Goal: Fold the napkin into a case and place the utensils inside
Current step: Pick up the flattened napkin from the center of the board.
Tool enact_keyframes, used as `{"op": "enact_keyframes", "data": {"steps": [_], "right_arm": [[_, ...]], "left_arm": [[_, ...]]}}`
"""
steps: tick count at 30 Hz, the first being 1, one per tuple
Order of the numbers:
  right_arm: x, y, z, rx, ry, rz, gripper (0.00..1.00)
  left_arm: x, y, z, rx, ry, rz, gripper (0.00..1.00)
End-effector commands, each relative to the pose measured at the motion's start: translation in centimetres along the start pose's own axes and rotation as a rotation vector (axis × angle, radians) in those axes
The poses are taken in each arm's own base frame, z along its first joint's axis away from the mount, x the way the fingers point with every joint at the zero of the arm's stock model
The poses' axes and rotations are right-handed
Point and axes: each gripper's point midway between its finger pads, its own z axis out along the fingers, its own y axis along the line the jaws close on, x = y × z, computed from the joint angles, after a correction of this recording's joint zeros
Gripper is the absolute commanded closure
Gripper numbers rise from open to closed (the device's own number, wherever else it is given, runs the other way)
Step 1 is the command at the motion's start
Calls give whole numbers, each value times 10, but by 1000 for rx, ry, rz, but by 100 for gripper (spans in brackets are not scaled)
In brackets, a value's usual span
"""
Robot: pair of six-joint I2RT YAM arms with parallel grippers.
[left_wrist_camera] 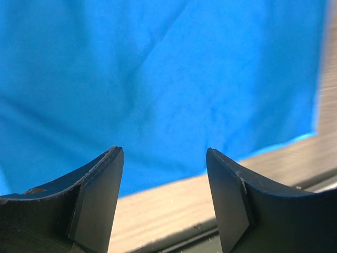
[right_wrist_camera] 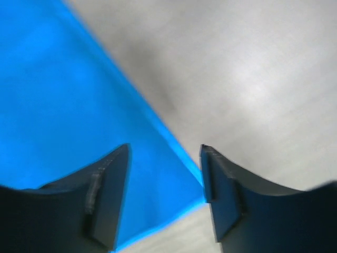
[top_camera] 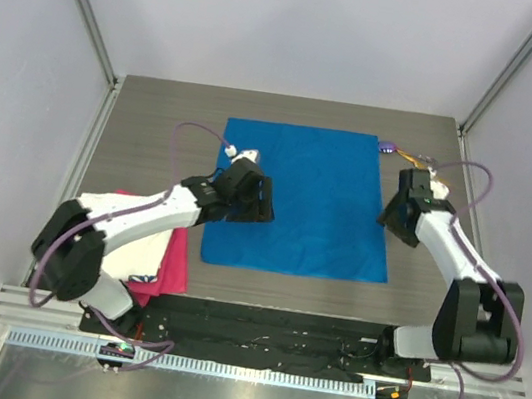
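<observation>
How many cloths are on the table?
3: blue napkin spread mid-table; white cloth and pink cloth at the left, partly under the left arm, which may hide more.

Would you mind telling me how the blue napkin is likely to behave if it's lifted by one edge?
Probably floppy: the napkin lies flat with soft creases, so a lifted edge should drape rather than hold shape. It looks thin and likely light. Its slight sheen suggests it may slide on the table.
</observation>
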Motion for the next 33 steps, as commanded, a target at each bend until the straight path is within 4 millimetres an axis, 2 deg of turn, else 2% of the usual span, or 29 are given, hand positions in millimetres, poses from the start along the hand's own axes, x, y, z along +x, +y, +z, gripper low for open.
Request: {"op": "enact_keyframes", "data": {"steps": [1, 4, 8, 11, 18, 24, 33], "right_arm": [[42, -35, -17, 67, 81, 182, 44], [60, -48, -26, 86, 100, 226, 51], [83, -59, -24, 121, 145, 223, 63], [97, -62, -21, 133, 191, 216, 67], [112, -58, -12, 103, 236, 203, 62], [113, -55, -5, 89, 231, 199, 58], [114, -56, 8, 117, 227, 187, 58]], "left_arm": [[-7, 22, -40, -47, -53, 16, 31], [-3, 32, -48, -56, -46, 0, 31], [-1, 46, -60, -59, -55, -42, 32], [-1, 58, -66, -69, -71, -77, 32], [2, 75, -69, -81, -77, -108, 32], [4, 78, -70, -85, -66, -114, 32], [4, 85, -76, -106, -74, -121, 32]]}}
